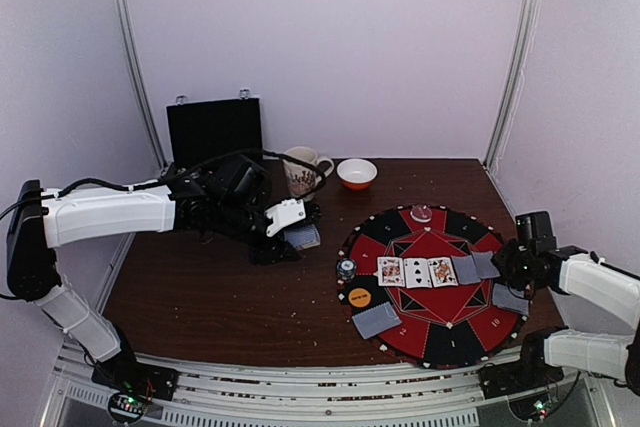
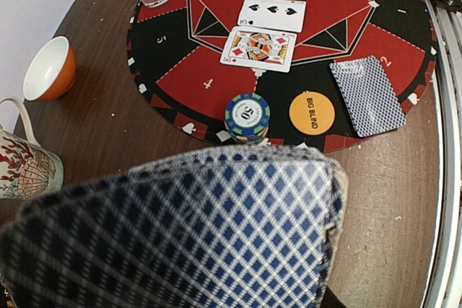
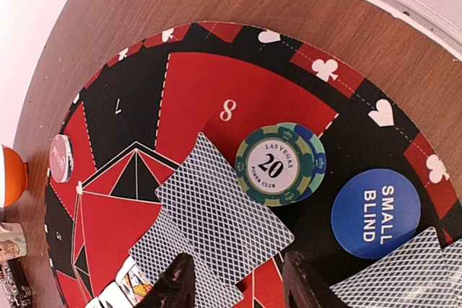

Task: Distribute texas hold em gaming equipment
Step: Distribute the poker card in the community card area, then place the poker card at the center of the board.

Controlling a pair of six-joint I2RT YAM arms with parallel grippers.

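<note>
Gaping right pincer over cards

Left arm: long white shells over the links, black joint housings between them, and a tall black block at the shoulder end. A black cable arcs loose above the wrist, and a thinner one runs along the top of the white shell. Left gripper: black body with a white cover plate. Right arm: same white shells and black joints, with a boxy black wrist module. Right gripper: two dark, matte, tapering fingers. Left base is black with a small green light beside it. Right base is black with tiny green and red specks close by.
</note>
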